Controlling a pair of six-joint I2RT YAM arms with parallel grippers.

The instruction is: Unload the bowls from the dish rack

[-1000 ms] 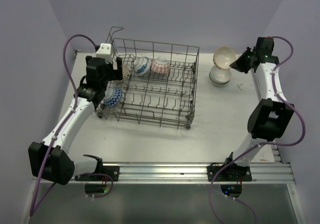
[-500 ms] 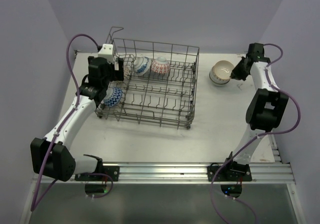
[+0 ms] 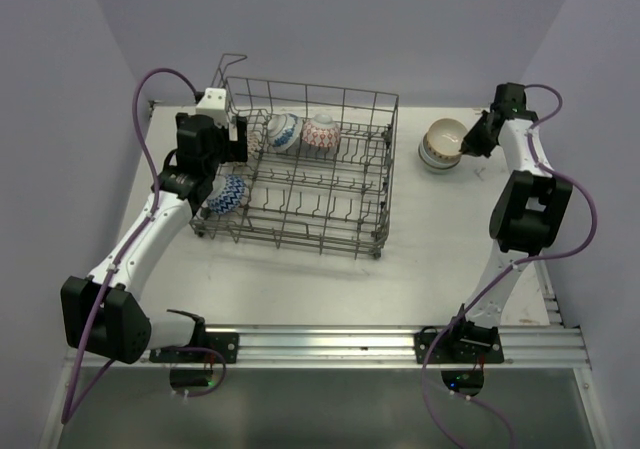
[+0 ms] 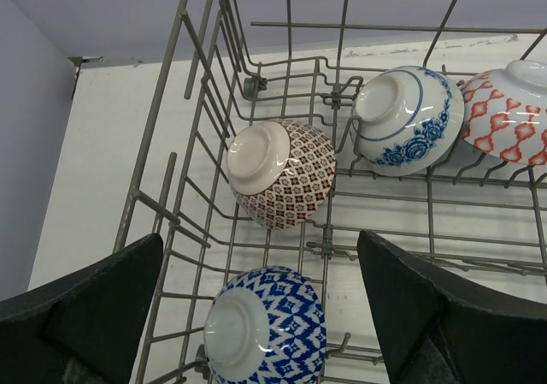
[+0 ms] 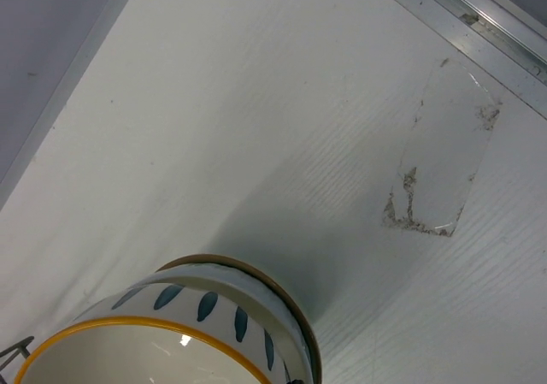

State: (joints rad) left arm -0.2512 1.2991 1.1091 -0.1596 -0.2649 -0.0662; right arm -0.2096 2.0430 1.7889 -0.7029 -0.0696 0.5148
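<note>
Mid-unload, lining up the next pick.
Left gripper [image 4: 259, 247] hangs spread above the brown-patterned ceramic bowl [image 4: 282, 174] in the grey wire dish rack [image 4: 203, 76]; next, lower and pinch its rim. Right gripper [image 3: 468, 145] sits beside the stacked cream bowls [image 3: 440, 141] on the table [image 3: 300, 279]; I cannot tell its state.

The white surface [image 3: 300, 279] carries the dish rack [image 3: 310, 174] — beside the left claw [image 3: 242, 141] — and stacked bowls [image 3: 441, 145] at the right claw [image 3: 468, 146], a tape patch [image 5: 438, 157] nearby.

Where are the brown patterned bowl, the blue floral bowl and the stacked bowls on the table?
brown patterned bowl [image 4: 299, 183], left wrist view, on its patterned side wall.
blue floral bowl [image 4: 419, 140], left wrist view, on its flowered side.
stacked bowls [image 3: 441, 146], top external view, on the upper bowl's side.
</note>
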